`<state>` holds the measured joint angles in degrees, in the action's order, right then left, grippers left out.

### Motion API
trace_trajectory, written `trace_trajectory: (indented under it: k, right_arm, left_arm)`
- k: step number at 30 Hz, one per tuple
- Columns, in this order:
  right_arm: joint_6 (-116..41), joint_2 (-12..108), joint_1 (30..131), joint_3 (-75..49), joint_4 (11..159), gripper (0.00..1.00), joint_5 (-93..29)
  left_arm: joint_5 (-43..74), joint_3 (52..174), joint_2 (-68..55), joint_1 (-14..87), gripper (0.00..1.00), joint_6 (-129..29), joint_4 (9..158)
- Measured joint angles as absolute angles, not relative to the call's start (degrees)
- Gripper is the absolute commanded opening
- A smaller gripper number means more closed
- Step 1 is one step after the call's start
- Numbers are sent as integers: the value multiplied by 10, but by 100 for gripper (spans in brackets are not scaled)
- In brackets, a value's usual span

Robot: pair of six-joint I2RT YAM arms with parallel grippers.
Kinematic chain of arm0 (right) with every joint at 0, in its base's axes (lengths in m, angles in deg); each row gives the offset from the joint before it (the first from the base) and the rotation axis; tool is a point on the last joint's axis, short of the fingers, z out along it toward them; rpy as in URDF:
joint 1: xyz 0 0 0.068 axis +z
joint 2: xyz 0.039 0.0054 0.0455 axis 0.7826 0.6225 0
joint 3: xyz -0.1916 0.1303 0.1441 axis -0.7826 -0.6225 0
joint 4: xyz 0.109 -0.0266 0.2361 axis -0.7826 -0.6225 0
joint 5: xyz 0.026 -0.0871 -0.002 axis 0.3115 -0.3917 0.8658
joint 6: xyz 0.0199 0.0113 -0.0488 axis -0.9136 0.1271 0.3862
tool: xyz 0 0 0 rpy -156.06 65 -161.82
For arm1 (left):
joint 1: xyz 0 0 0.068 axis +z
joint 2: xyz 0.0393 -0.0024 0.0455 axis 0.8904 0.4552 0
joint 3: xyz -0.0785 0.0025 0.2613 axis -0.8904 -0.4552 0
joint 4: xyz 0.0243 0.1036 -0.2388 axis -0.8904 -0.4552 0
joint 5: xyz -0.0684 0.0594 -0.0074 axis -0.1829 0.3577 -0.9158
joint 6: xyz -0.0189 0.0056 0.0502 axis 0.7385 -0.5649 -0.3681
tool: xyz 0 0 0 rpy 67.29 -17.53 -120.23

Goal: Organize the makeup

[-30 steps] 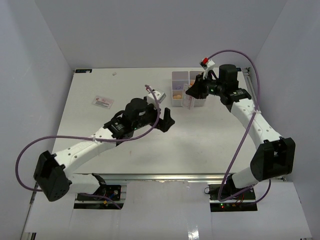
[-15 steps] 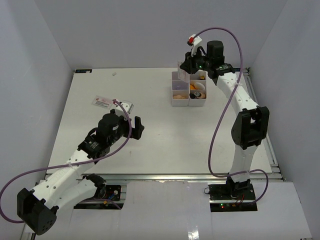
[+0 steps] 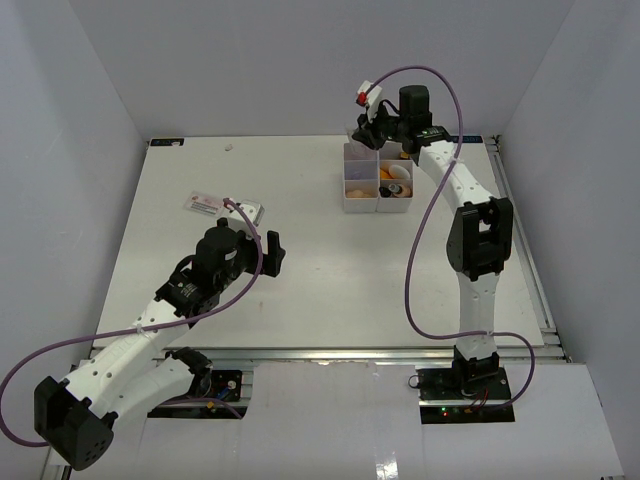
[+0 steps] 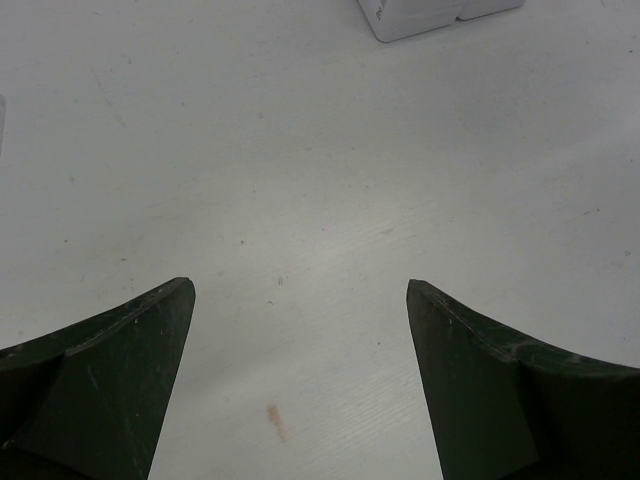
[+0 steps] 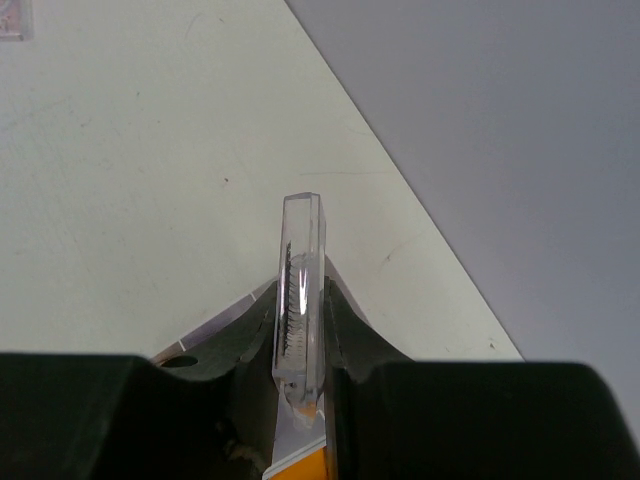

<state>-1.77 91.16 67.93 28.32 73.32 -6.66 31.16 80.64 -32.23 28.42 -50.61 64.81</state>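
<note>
**A:** What is changing?

**B:** The right gripper [image 5: 300,322] is swinging from the front of the box [image 3: 348,204] up to its far edge. The left gripper [image 4: 298,290] is pulling back, hanging wide open over the table [image 3: 300,170].

**A:** And the task?

**B:** The right one is clenching a clear case [image 5: 302,250] edge-on, above the box. It is probably lining up for a back compartment. The case is looking thin and see-through, with a dark bristly strip inside.

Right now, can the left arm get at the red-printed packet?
Probably yes, though it faces away. The left gripper has jaws open and empty, the packet lies flat nearby with only bare table between, and the right gripper, shut on a clear case, is away by the white box.
</note>
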Motion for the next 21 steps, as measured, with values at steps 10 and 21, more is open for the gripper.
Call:
trace_trajectory:
  k: [10,21]
  right_arm:
    - [56,949,679,304,735,15,-59]
    - [90,970,681,305,735,55,-58]
  left_arm:
    - [319,806,-322,284,98,-506,648]
    - [322,806,-322,284,98,-506,649]
